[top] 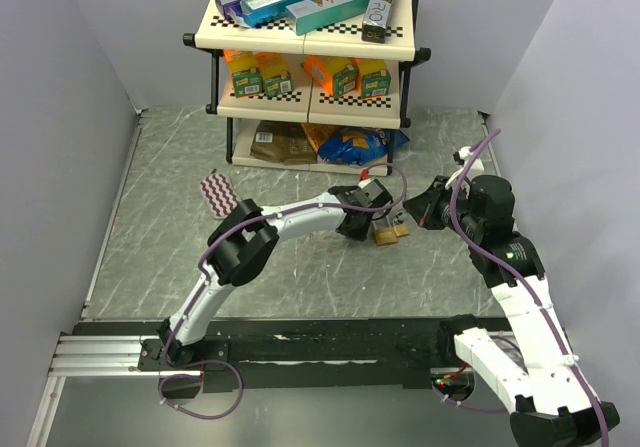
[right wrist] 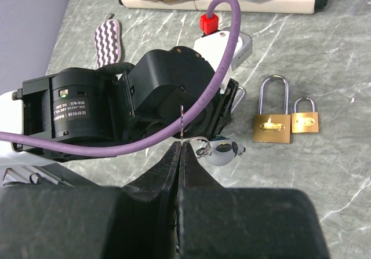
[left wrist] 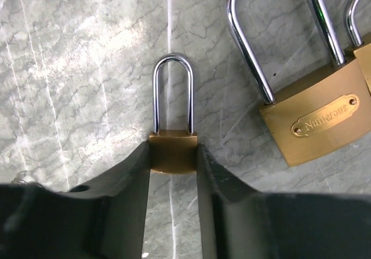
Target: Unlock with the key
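Clamping the brass body of the small padlock (left wrist: pixel 173 157) from both sides, the left gripper (left wrist: pixel 173 148) has its jaws narrowed onto it. This is plain only in the left wrist view, where the lock's long axis runs straight away from the fingers and the steel shackle points to the top of that view, over the marbled table (left wrist: pixel 69 68). The same view shows a larger padlock (left wrist: pixel 313 126) just beside it, tilted, with an engraved plate, and a third padlock (left wrist: pixel 362 56) cut off by the right edge. In the right wrist view the held lock's body is hidden behind the left arm's black housing (right wrist: pixel 168 85), but only this view shows the key (right wrist: pixel 181 123). The right gripper (right wrist: pixel 179 148) has its jaws pressed together on the key, whose thin blade is seen edge-on, pointing away from the fingers toward that housing, with a key ring (right wrist: pixel 203 149) hanging beside it. From the top camera the two grippers face each other in front of the shelf (top: pixel 310 42). The locks there are only a small brass patch and the key is too small to find. No view shows the keyhole.
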`<state>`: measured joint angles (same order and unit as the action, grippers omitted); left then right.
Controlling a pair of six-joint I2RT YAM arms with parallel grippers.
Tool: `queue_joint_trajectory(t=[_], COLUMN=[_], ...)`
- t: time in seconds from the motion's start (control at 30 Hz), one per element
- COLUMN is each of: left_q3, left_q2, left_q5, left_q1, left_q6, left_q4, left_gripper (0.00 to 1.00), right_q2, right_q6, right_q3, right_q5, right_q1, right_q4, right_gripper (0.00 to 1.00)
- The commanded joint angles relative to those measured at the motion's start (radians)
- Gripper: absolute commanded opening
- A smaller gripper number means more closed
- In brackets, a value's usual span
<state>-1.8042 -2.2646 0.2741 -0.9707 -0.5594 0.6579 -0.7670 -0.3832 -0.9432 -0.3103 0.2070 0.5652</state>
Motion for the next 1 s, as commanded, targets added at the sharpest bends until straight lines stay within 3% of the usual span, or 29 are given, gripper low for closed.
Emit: queue_joint_trajectory(t=[0.0,0.13,0.3,0.57,0.7,0.97], left_q3=[0.052,0.075,0.109,0.252,0.359,0.468], left_q2=[-0.053,0.005,0.151,0.422,0.578,0.732], left_q5=[-0.021,-0.015,-0.042,-0.179,-0.246,-0.305], left_q1=[-0.002,0.012,0.061,0.135,0.170,0.190], left_q6=[-0.003,-0.045,-0.155,-0.358,-0.525,-0.658], left_q4=[0.045,0.039,-0.017,-0.127,-0.220,-0.328], left_gripper=[0.21,0.01,0.01,0.01,0.01,0.01], right_q2=[0.020,0.026,0.023,-0.028,-0.086,-0.218], right_q6=[0.010,0.020,0.043,0.037,-0.005,-0.052], right_q3=[-0.003,0.012,0.046,0.127,0.147,0.118], right_q5=[0.008,-0.018,-0.076,-0.369,-0.441,-0.443], right_q1=[0.006,0.008,0.006,0.054,0.124,0.210], right_q4=[-0.005,-0.025,-0.060,-0.223,-0.320,-0.395], right_gripper=[0.00,0.00,0.00,0.00,0.00,0.00])
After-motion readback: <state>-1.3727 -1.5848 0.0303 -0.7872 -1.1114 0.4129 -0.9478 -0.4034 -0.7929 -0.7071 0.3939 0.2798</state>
